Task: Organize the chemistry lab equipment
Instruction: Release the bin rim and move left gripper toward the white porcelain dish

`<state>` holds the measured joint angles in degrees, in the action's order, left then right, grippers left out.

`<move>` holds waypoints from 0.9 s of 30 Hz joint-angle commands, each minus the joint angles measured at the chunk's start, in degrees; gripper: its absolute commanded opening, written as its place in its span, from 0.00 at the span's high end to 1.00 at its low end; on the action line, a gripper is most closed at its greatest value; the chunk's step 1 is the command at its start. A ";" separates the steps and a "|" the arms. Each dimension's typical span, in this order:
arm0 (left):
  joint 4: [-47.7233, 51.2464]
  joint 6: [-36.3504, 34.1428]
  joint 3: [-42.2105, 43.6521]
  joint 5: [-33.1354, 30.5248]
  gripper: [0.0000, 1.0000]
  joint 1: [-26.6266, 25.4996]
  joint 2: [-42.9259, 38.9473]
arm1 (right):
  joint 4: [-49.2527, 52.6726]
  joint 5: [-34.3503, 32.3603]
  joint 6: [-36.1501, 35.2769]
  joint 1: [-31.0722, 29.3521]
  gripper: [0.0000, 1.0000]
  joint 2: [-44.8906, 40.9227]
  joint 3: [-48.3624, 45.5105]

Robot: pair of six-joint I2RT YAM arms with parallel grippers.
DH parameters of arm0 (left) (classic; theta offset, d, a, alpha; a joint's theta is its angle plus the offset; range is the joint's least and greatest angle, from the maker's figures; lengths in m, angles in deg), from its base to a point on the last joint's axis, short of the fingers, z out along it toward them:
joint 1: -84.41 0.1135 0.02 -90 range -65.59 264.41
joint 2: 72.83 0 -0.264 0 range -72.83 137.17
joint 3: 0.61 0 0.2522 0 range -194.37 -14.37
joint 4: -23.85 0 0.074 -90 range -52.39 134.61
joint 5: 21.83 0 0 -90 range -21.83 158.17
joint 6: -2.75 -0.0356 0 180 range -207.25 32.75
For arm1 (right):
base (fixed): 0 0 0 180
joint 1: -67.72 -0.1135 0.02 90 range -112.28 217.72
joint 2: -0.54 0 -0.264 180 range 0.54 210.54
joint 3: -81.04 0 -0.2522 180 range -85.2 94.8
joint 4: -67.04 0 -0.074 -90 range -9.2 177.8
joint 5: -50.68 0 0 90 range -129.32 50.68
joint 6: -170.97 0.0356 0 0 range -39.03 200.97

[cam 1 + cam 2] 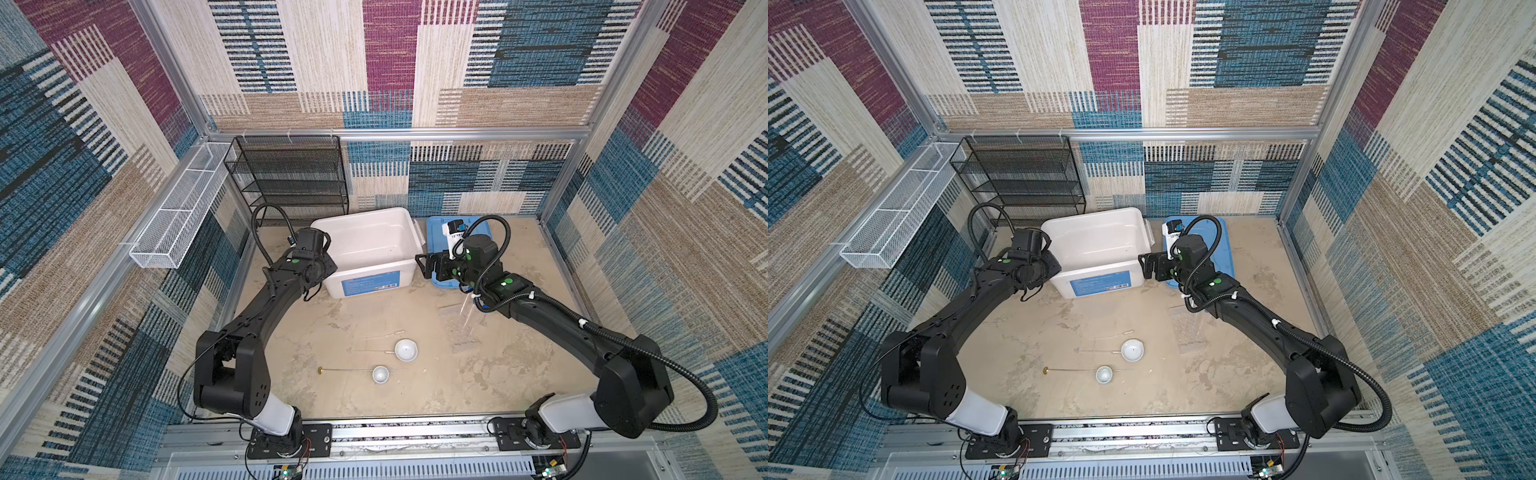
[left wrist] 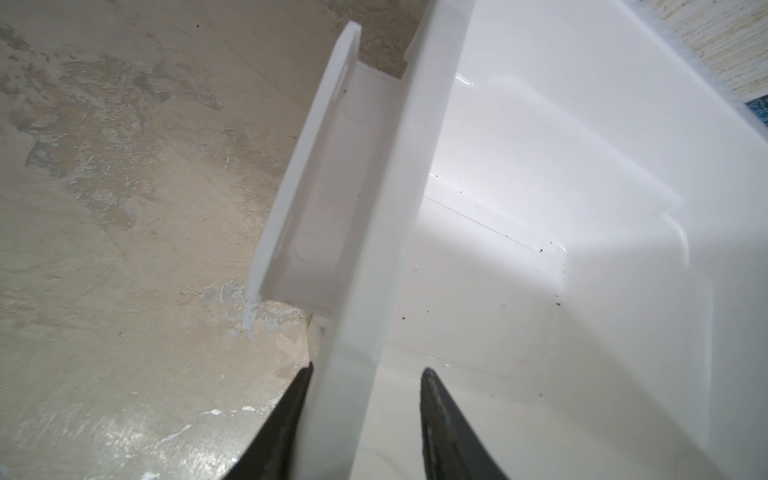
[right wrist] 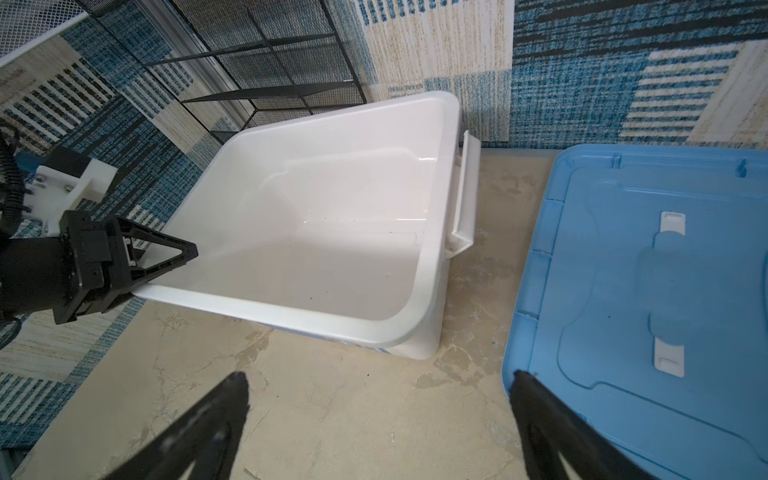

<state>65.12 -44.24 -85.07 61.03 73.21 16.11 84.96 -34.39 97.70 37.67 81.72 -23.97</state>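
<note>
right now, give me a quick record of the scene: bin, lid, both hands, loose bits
bin: open, only specks inside
lid: flat on table beside bin
left hand: open, astride bin rim
right hand: open, between bin and lid, holding nothing
bigger bowl: upright on table
smaller bowl: upright, apart from bigger bowl
one rod: lying by smaller bowl

White bin [image 1: 374, 232]; blue lid [image 3: 615, 316]; black mesh shelf [image 1: 291, 178]; white bowls [image 1: 406, 350].

Two white bowls [image 1: 405, 349] [image 1: 380, 374], several thin rods, one bin [image 1: 370, 266], one lid [image 3: 623, 291].

Beige tabletop [image 1: 374, 316]: bin [image 1: 332, 284], lid [image 1: 435, 232], bowls [image 1: 406, 350], rods [image 1: 345, 369].
</note>
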 commanded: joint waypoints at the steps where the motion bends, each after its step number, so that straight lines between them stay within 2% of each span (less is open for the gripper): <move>1: 0.51 -2.20 -1.64 -0.20 0.49 -0.18 0.91 | -1.73 -0.51 0.72 -0.02 0.01 -0.39 -0.06; 7: 4.71 -12.08 -8.57 -2.77 0.46 0.04 7.94 | -1.79 -0.40 0.84 -0.02 0.01 -0.44 -0.10; 10: 6.01 -16.85 -11.64 -1.89 0.55 0.04 11.08 | -1.29 -1.07 0.59 -0.02 0.01 -0.76 -0.09; 14: 6.93 -19.31 -13.78 -1.06 0.56 0.04 12.04 | -1.02 -1.93 0.20 -0.02 0.01 -1.23 -0.15; 17: 6.81 -20.49 -14.29 -1.48 0.54 0.12 11.57 | -1.18 -1.88 0.09 -0.01 0.01 -1.04 -0.06; 24: 6.68 -21.97 -15.88 -1.13 0.25 0.39 10.48 | -1.85 -0.17 0.07 -0.02 0.01 -0.41 0.46; 27: 7.47 -22.80 -17.15 -1.14 0.08 0.50 8.23 | -2.24 2.48 -2.21 -0.06 0.01 -1.28 0.64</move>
<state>72.11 -64.75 -101.04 59.70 73.51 26.19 84.88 -34.52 97.53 37.67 81.18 -23.81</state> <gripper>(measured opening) 0.897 0.993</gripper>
